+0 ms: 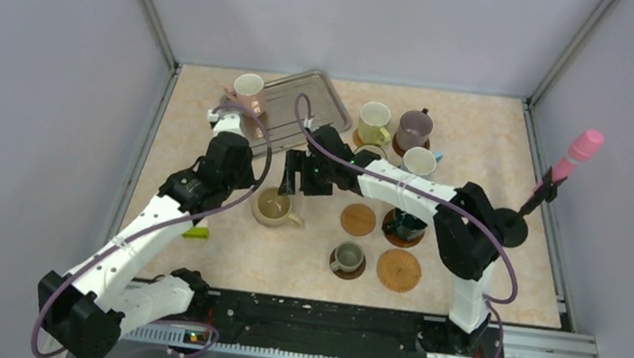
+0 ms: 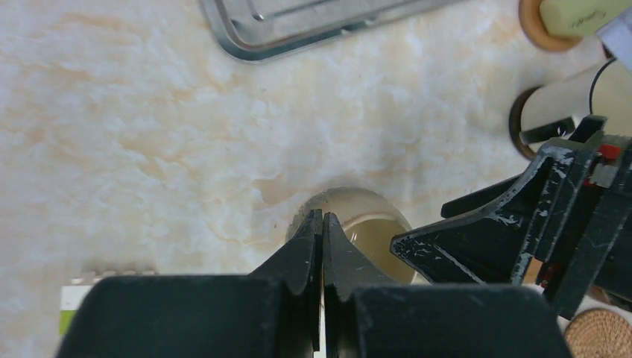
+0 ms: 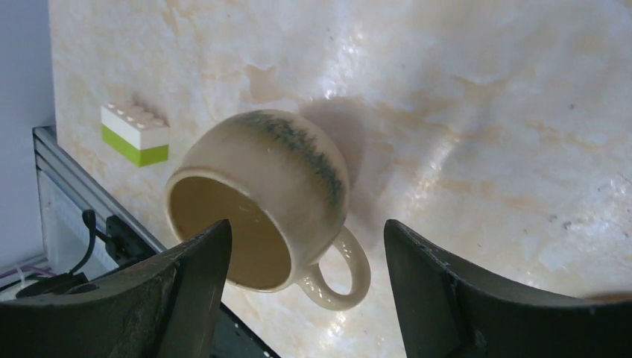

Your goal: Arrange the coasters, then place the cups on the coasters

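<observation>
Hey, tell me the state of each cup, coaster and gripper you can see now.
tan cup: upright, not on a coaster
grey-olive cup: upright on a coaster
dark teal cup: on a coaster
yellow-green cup: upright on a coaster
mauve cup: upright on a coaster
tan coaster: empty
larger tan coaster: empty
left gripper: shut, holding nothing
right gripper: open, holding nothing

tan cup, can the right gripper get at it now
Probably yes: the right gripper hangs open over the tan cup with nothing between; the shut left gripper sits close beside it.
</observation>
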Controlling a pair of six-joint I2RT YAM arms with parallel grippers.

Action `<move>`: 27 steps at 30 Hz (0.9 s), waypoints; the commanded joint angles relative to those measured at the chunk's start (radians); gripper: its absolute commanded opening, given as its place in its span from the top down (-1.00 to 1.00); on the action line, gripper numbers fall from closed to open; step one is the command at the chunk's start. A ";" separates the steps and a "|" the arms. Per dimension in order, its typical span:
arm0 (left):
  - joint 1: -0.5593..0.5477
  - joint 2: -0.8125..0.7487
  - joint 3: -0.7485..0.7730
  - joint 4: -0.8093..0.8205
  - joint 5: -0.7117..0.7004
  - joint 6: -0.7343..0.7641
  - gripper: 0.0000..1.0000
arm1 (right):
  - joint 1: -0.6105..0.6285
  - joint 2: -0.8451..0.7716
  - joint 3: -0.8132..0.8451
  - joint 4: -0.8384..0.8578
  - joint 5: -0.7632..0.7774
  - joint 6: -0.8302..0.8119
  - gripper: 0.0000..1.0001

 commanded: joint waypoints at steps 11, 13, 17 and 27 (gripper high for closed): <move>0.017 -0.172 0.094 -0.057 -0.176 0.091 0.88 | 0.039 0.155 0.180 -0.054 0.077 -0.051 -0.18; 0.017 -0.187 0.095 -0.056 -0.178 0.116 0.83 | 0.040 0.158 0.185 -0.057 0.083 -0.051 -0.03; 0.018 -0.208 0.101 -0.062 -0.171 0.191 0.65 | 0.040 0.142 0.186 -0.059 0.090 -0.055 0.32; 0.017 -0.309 0.039 -0.030 -0.174 0.300 -0.13 | 0.012 -0.002 0.238 -0.134 0.139 -0.098 1.00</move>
